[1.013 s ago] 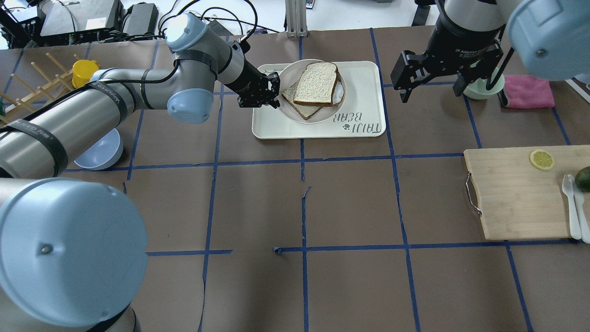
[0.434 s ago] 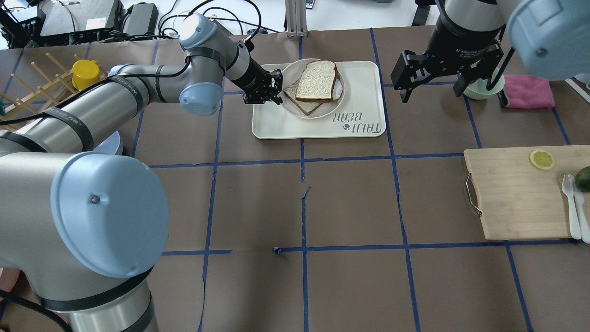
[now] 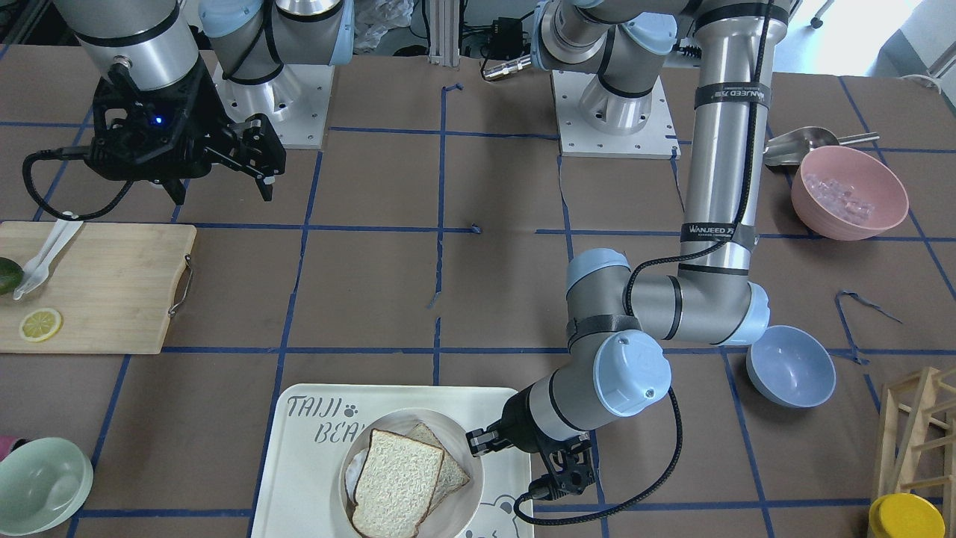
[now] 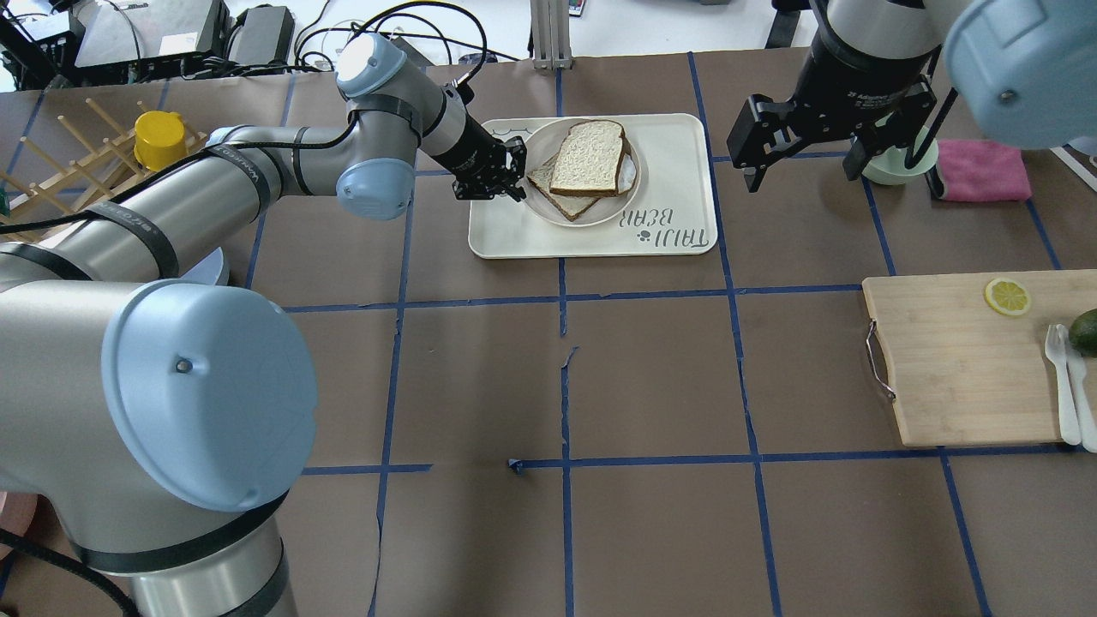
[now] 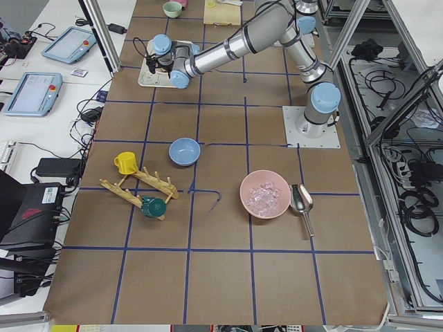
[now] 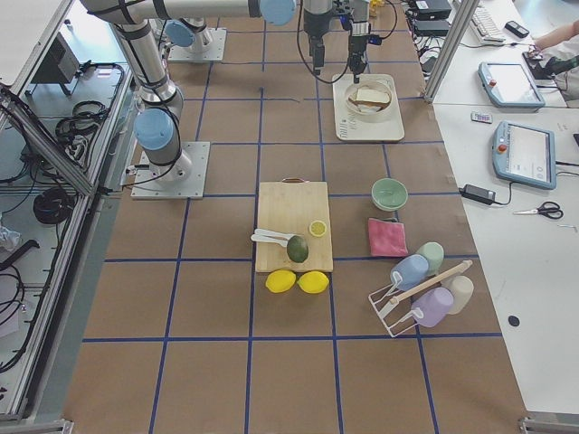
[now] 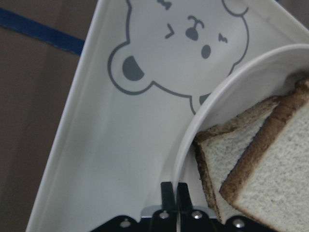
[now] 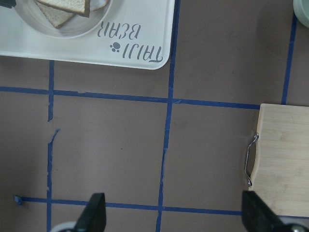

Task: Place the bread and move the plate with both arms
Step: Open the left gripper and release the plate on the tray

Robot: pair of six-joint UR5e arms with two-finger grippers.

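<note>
Bread [image 4: 588,157], the large pale slice with the brown crust, lies on top of a smaller slice [image 4: 557,190] and overlaps it. Both sit on the round cream plate [image 4: 600,212]. The plate is on the white tray [image 4: 668,146], in the part of the tray toward the robot's left and far from the robot. The tray's lettering is printed on bare tray at the plate's right, in the corner nearer the robot, and a bear face is printed on the tray at the plate's left.

The left arm [image 4: 257,171] reaches in low over the tray's left edge. Its jaws are closed on the plate's left rim: the left wrist view shows the two black fingers [image 7: 167,193] pressed together with the thin rim between them. Whether the plate rests flat on the tray or is tipped up at that side cannot be told.

The right arm [image 4: 866,43] hangs above the bench on the tray's right side, clear of the tray. Its jaws stand wide apart and hold nothing; the right wrist view shows one finger [image 8: 96,212] far from the other, with brown bench between them.

A wooden cutting board [image 4: 960,360] with a lemon slice [image 4: 1007,296] lies well to the tray's right and nearer the robot. A pink cloth [image 4: 981,170] and a green bowl [image 3: 41,474] lie further out on the tray's right. A blue bowl [image 3: 790,366] sits on the bench to the tray's left.
</note>
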